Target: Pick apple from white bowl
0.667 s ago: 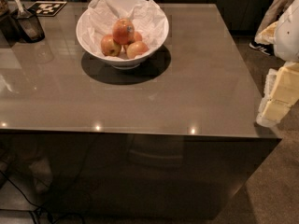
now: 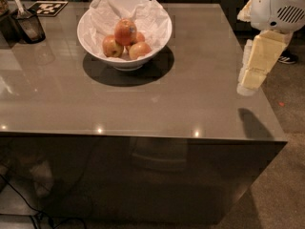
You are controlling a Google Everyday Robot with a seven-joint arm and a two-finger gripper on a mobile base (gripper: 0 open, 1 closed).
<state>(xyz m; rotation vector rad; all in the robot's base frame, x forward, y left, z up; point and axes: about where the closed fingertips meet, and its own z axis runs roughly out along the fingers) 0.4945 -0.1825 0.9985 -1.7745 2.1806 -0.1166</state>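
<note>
Apple (image 2: pixel 125 31) tops 3 paler apples (image 2: pixel 112 46) in the white bowl (image 2: pixel 125 61) on the surface (image 2: pixel 167 104). Hand (image 2: pixel 251 78) hangs at the surface's right edge, well apart from the bowl; it is wide open. Dark cup (image 2: pixel 29 27) stands far left.

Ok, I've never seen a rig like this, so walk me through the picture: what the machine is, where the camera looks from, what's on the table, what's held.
The white and cream shape at the right is a robot's arm. Its tip is the hand, which hangs by the table's right edge, far from the bowl. There is one view, looking down on the grey table from its front; where the camera is mounted cannot be told. A white bowl lined with paper holds the reddest apple on top of three paler apples. At the back left are a dark cup with a utensil and a black-and-white marker. The hand carries no apple.
</note>
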